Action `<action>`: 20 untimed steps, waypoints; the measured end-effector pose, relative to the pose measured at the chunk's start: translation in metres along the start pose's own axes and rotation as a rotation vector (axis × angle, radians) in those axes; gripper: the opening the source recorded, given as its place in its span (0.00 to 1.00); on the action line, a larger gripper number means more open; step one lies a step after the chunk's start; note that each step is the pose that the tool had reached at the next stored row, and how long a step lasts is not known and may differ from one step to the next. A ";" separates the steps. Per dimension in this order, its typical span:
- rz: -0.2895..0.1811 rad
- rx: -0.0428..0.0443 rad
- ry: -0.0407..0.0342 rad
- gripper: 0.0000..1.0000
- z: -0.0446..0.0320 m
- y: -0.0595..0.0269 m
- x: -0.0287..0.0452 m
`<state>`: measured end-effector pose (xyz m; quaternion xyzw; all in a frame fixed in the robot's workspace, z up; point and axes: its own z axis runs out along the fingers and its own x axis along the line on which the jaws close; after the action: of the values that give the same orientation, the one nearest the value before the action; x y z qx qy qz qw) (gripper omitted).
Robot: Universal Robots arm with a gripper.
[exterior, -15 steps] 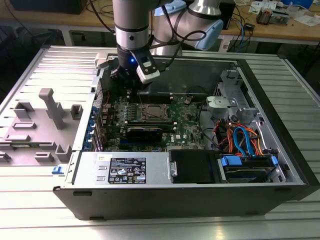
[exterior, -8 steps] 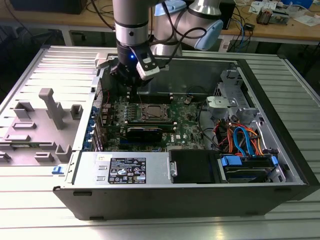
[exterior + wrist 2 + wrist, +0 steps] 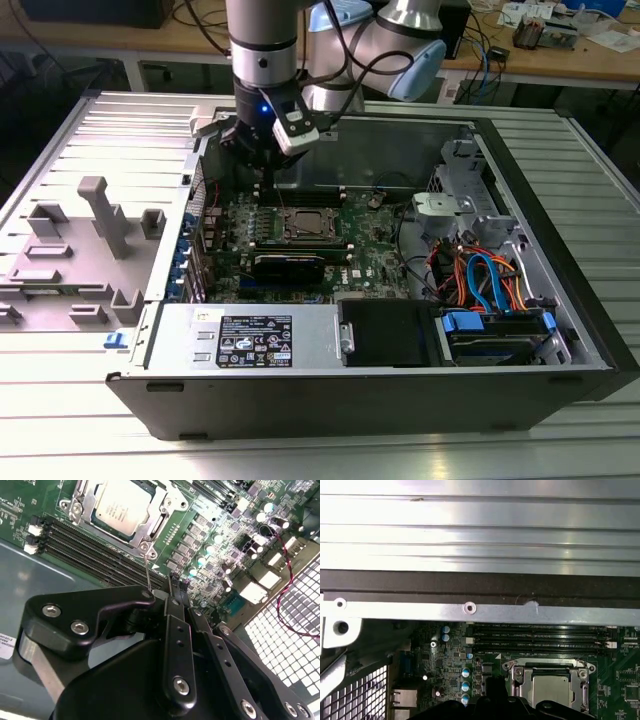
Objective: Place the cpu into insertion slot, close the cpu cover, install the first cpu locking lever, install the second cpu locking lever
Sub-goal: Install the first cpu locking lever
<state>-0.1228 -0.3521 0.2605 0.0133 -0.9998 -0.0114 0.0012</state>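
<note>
The cpu (image 3: 122,507) already sits in the slot (image 3: 145,545), near the middle of the board (image 3: 210,535) inside the open case (image 3: 560,260) on the desk (image 3: 60,400). The cover (image 3: 159,505) lies flat over it, framing the grey top, so the first two steps look done.

The levers look unfinished. In the second wrist view a thin lever (image 3: 146,567) rises from the slot's corner toward the hand (image 3: 172,587) instead of lying latched along the cover. The state of the other lever cannot be made out.

The hand hovers just beside the slot, over the board's edge nearest the case's far wall in the exterior view. The lever's tip runs right up to the hand. The hand is closed, but whether it has hold of the lever cannot be told.
</note>
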 end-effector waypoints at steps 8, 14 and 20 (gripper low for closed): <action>0.000 0.0000 0.0000 0.11 0.0000 0.0020 -0.0022; 0.000 0.0001 0.0000 0.11 0.0000 0.0020 -0.0026; 0.000 0.0000 -0.0001 0.11 0.0001 0.0020 -0.0049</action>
<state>-0.1180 -0.3499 0.2604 0.0133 -0.9998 -0.0114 0.0012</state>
